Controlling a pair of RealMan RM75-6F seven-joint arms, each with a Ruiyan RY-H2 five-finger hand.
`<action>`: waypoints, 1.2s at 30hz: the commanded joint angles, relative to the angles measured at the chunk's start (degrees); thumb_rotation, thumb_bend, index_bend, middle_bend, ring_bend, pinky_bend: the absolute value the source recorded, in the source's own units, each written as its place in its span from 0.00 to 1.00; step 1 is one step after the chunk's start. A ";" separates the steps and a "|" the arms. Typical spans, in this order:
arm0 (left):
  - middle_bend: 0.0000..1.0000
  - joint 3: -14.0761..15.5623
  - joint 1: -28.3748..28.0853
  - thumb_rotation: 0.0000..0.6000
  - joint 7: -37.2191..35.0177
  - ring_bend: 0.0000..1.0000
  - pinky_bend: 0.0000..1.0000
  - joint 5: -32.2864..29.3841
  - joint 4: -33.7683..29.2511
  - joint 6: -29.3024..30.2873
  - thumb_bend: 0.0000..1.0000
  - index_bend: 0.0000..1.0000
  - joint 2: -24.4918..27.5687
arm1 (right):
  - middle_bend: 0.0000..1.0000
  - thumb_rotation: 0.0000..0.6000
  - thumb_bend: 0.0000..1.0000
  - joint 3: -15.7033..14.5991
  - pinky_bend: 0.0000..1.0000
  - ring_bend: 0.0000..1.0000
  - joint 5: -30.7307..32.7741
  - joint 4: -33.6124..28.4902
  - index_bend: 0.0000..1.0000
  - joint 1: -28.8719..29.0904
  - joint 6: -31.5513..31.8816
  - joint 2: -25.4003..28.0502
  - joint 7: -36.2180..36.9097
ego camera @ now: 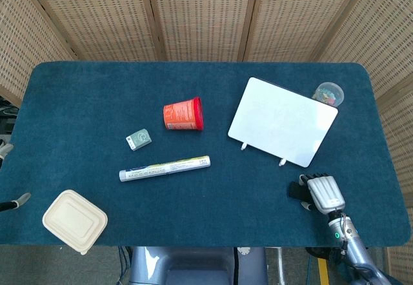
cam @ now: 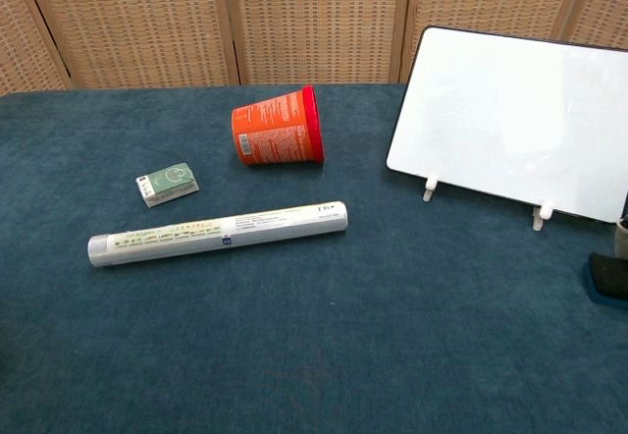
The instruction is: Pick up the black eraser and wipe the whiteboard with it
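Note:
The black eraser (ego camera: 297, 193) lies on the blue cloth near the front right corner, just in front of the whiteboard (ego camera: 282, 121). My right hand (ego camera: 323, 193) covers the eraser's right part, fingers curled down around it. In the chest view the eraser (cam: 608, 277) shows at the right edge with one fingertip (cam: 622, 239) above it, below the propped whiteboard (cam: 515, 120). The whiteboard looks blank. Only a sliver of my left hand (ego camera: 15, 201) shows at the far left edge; two grey fingertips are in view.
An orange cup (ego camera: 183, 114) lies on its side mid-table, with a small green box (ego camera: 138, 139) and a long tube (ego camera: 164, 167) in front of it. A beige lidded box (ego camera: 74, 220) sits front left. A clear tub (ego camera: 328, 93) stands behind the whiteboard.

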 commanded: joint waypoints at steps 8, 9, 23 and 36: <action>0.00 0.02 0.02 1.00 -0.38 0.00 0.00 -0.01 0.09 -0.07 0.00 0.00 0.08 | 0.52 1.00 0.26 -0.11 0.44 0.47 -2.78 -1.53 0.45 -0.33 4.50 0.88 1.09; 0.00 0.04 0.03 1.00 -0.41 0.00 0.00 0.01 0.09 -0.08 0.00 0.00 0.09 | 0.52 1.00 0.26 0.09 0.44 0.47 -3.39 -1.94 0.45 -0.31 5.53 1.08 1.09; 0.00 -0.05 -0.25 1.00 0.39 0.00 0.00 -0.60 -0.04 -0.56 0.00 0.00 -0.12 | 0.52 1.00 0.26 11.00 0.44 0.47 -4.57 -3.43 0.45 10.14 6.87 0.62 -7.66; 0.00 -0.58 -1.30 1.00 2.81 0.00 0.00 -2.94 -0.23 -2.12 0.00 0.00 -0.87 | 0.52 1.00 0.26 14.85 0.44 0.47 -1.42 16.72 0.45 20.00 2.99 -9.93 -10.47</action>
